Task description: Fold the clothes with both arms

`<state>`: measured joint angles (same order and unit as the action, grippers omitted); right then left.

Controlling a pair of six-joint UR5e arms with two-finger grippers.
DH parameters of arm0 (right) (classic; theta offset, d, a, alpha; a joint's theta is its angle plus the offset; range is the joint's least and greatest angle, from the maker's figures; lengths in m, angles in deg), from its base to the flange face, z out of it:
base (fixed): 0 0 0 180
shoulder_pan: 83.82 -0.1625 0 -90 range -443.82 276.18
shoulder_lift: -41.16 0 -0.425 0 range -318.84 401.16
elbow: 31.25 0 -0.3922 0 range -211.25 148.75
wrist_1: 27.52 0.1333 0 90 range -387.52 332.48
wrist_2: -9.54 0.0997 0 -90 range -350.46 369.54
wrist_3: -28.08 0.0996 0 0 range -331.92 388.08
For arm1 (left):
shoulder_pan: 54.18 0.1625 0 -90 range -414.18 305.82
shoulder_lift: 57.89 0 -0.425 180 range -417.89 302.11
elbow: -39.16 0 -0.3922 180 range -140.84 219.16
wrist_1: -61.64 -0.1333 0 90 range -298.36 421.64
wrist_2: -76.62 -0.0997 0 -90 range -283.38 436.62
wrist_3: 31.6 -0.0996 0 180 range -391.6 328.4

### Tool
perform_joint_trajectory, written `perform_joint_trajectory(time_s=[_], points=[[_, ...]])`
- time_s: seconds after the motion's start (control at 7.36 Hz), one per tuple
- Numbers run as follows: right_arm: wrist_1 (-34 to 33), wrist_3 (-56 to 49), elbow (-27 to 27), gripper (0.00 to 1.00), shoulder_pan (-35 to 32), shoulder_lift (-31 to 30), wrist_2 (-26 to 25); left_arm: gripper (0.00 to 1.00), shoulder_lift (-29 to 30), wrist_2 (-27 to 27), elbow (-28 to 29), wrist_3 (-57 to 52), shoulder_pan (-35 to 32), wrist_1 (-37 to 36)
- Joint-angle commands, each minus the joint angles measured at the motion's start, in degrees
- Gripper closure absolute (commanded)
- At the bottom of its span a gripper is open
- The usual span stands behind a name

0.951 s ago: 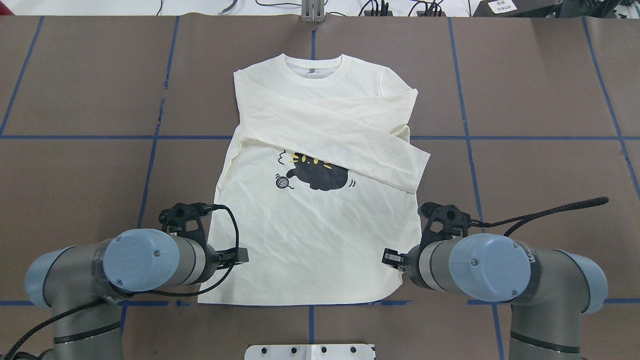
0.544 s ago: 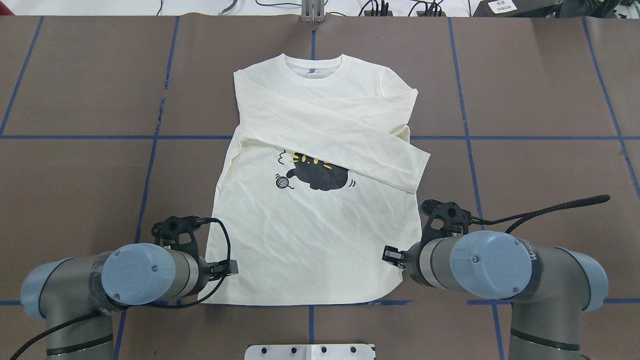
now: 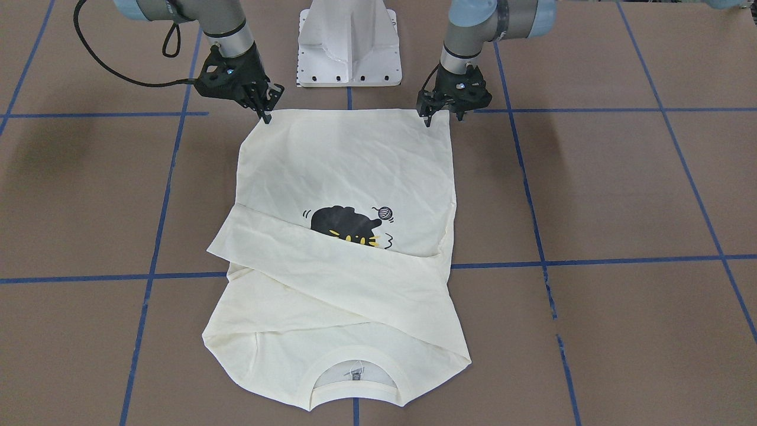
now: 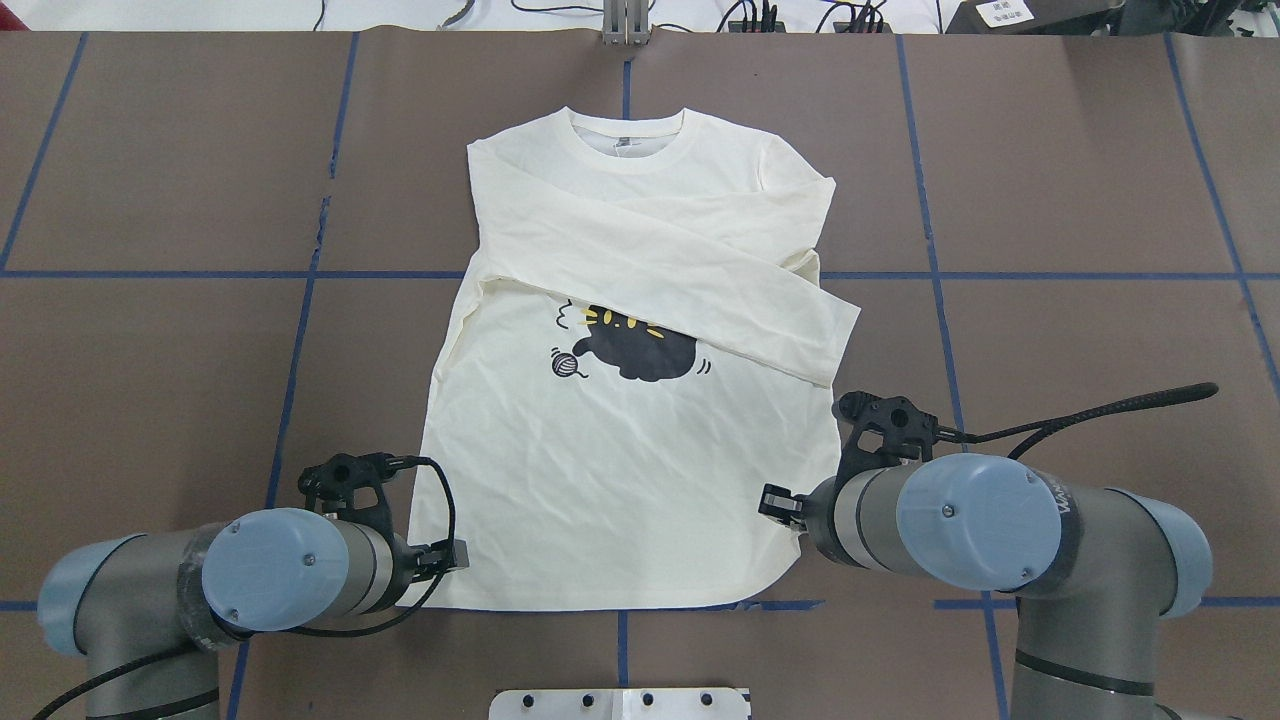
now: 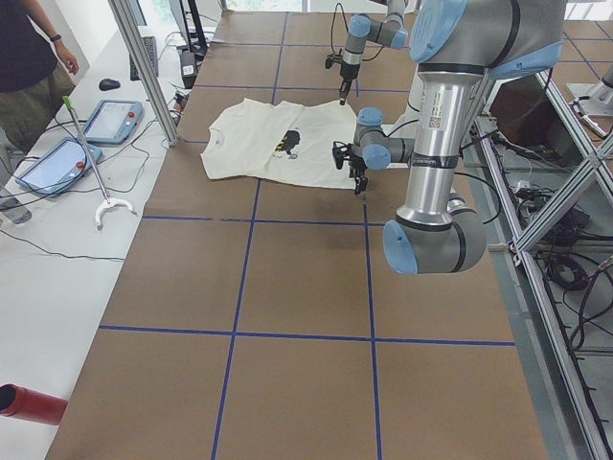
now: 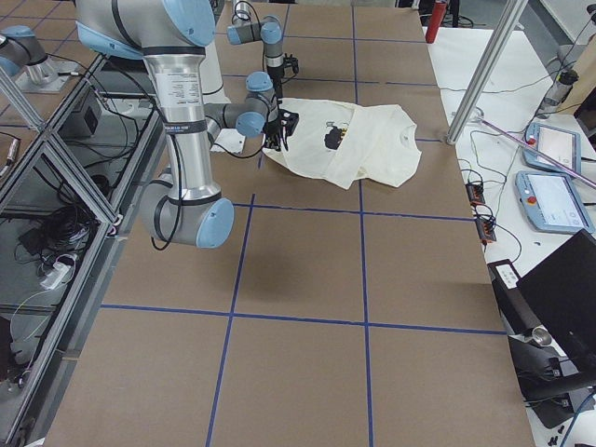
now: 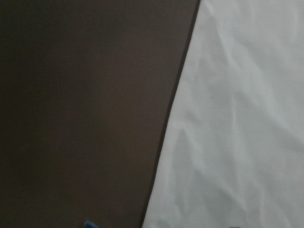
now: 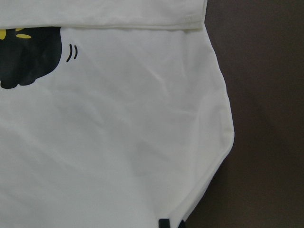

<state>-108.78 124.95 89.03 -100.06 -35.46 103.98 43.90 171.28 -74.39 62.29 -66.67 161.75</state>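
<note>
On the brown table (image 3: pixel 591 195) one shirt (image 3: pixel 355 160) is laid between two grippers. The left gripper (image 3: pixel 443 118), its tips hidden overhead, is seen spread from the front; the right gripper (image 3: pixel 269 111) is closed.

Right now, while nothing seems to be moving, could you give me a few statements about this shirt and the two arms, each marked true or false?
1. The shirt lies flat on the table. True.
2. Its collar is at the end nearest the robot's base. False: the collar is at the far end, and the hem is nearest the base.
3. A folded sleeve covers part of the cat print. True.
4. The left gripper and right gripper are at the shoulders. False: each is at a hem corner.
</note>
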Motion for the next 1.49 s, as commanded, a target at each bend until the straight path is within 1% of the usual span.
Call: perform_joint_trajectory(time_s=[0.0, 0.14, 0.54, 0.68, 0.95, 1.09, 1.22, 1.36], points=[[-0.1, 0.0, 0.0, 1.00, -0.3, 0.6, 0.0, 0.17, -0.5, 0.0, -0.3, 0.1, 0.5, 0.0], [-0.1, -0.1, 0.0, 1.00, -0.5, 0.6, 0.2, 0.18, -0.7, 0.0, -0.9, 0.2, 1.1, 0.0], [-0.2, -0.1, 0.0, 1.00, -0.9, 0.5, 0.5, 0.28, -0.7, 0.0, -1.1, 2.2, 2.6, -0.1], [-0.2, -0.1, 0.0, 1.00, -0.9, 0.5, 0.5, 0.35, -0.6, 0.0, -1.0, 2.4, 2.6, -0.2], [-0.2, -0.1, 0.0, 1.00, -1.0, 0.5, 0.5, 0.51, -0.5, 0.0, -1.6, 2.5, 2.5, -0.5], [-0.2, -0.2, 0.0, 1.00, -1.1, 0.5, 0.5, 0.54, -0.4, 0.0, -2.9, 2.5, 2.5, -2.4], [-0.2, -0.2, 0.0, 1.00, -1.2, 0.5, 0.5, 0.54, -0.2, 0.0, -4.8, 2.5, 2.6, -5.0], [-0.2, -0.3, 0.0, 1.00, -1.3, 0.5, 0.6, 0.54, -0.1, 0.0, -5.4, 2.5, 2.6, -5.4]])
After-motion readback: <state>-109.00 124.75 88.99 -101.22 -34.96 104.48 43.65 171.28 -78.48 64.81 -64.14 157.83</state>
